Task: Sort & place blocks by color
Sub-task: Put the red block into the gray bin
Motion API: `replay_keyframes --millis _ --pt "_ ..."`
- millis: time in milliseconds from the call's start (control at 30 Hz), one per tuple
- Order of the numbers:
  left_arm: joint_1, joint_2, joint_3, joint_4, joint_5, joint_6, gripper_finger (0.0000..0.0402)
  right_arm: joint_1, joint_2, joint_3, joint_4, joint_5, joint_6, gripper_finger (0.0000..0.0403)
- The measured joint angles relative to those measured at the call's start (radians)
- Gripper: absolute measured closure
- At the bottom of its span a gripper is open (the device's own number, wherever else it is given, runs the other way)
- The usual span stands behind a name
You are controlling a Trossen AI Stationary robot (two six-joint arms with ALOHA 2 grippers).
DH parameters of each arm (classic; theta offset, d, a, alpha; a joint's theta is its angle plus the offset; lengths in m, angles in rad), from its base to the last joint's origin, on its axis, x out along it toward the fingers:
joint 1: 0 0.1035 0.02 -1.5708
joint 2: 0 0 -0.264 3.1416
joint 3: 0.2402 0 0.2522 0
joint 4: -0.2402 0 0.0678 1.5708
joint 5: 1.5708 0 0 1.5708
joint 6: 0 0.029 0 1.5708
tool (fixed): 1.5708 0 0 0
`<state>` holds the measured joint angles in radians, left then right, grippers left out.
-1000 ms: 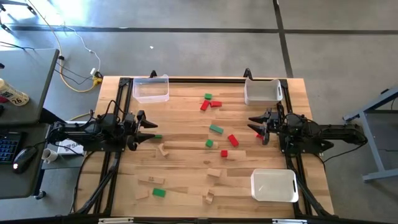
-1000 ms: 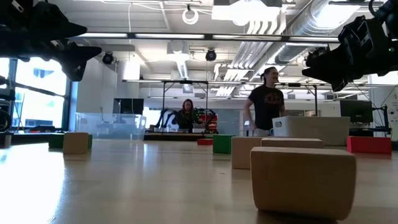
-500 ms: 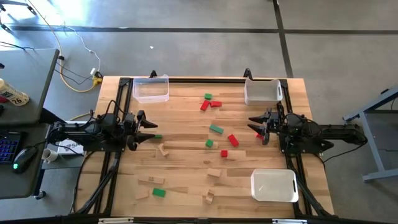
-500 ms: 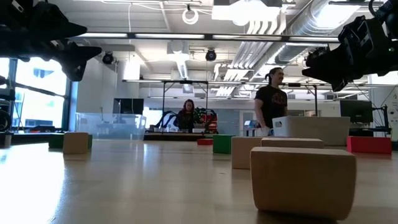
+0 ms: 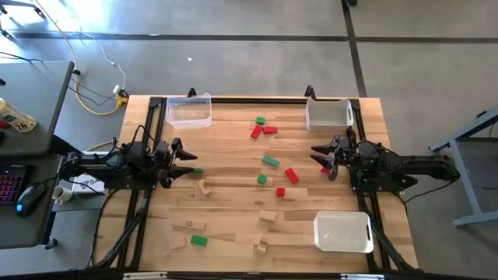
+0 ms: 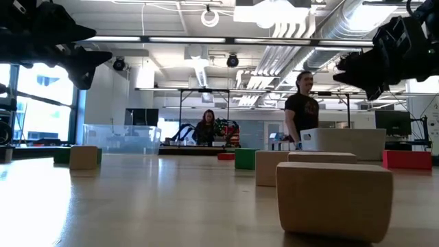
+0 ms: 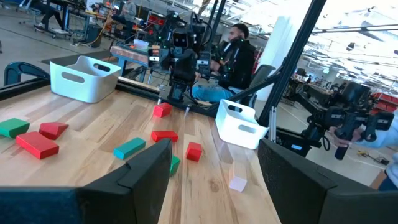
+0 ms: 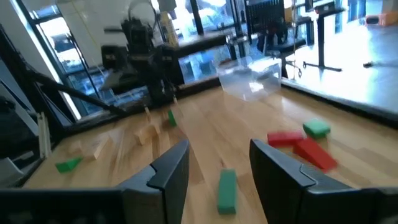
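Grippers both stand over the table holding nothing: the left gripper (image 5: 189, 162) has its jaws spread wide with a small green block (image 5: 198, 170) just ahead of its tips, and the right gripper (image 5: 320, 158) has its jaws apart with a red block (image 5: 292, 175) a little beyond it; the other blocks lie scattered between the two, and all three bins, including the nearest white bin (image 5: 328, 114), look empty. Sorting appears not yet begun, so the next move calls for one gripper to descend over its nearest block and close. Against the earlier frames neither arm nor any block has shifted; only the person (image 6: 300, 110) in the room behind has walked a little to the side.
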<state>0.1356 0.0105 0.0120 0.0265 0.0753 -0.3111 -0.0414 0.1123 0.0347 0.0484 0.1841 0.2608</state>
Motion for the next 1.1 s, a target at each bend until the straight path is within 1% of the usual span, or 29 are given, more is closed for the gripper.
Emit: replay_keyframes --millis 267,367,467,733,800,933,1100 --pt "0.000 0.000 0.000 0.000 0.000 0.000 0.0174 0.000 0.000 0.080 -0.008 0.014 -0.017 0.0247" --pt "0.000 0.000 0.000 0.000 0.000 0.000 0.0174 0.000 0.012 0.130 -0.043 0.021 -0.017 0.0247" --pt "0.000 0.000 0.000 0.000 0.000 0.000 0.0174 0.000 0.049 0.198 -0.107 0.056 -0.002 0.0247" --pt "0.000 0.000 0.000 0.000 0.000 0.000 0.0174 0.000 0.238 0.422 -0.310 0.148 0.055 0.0247" --pt "0.000 0.000 0.000 0.000 0.000 0.000 0.0174 0.000 0.295 0.483 -0.377 0.148 0.063 0.0247" --pt "0.000 0.000 0.000 0.000 0.000 0.000 0.0174 0.000 0.400 0.595 -0.511 0.148 0.131 0.0247" --pt "0.000 0.000 0.000 0.000 -0.001 0.000 0.0174 0.000 0.509 0.690 -0.669 0.123 0.231 0.0247"
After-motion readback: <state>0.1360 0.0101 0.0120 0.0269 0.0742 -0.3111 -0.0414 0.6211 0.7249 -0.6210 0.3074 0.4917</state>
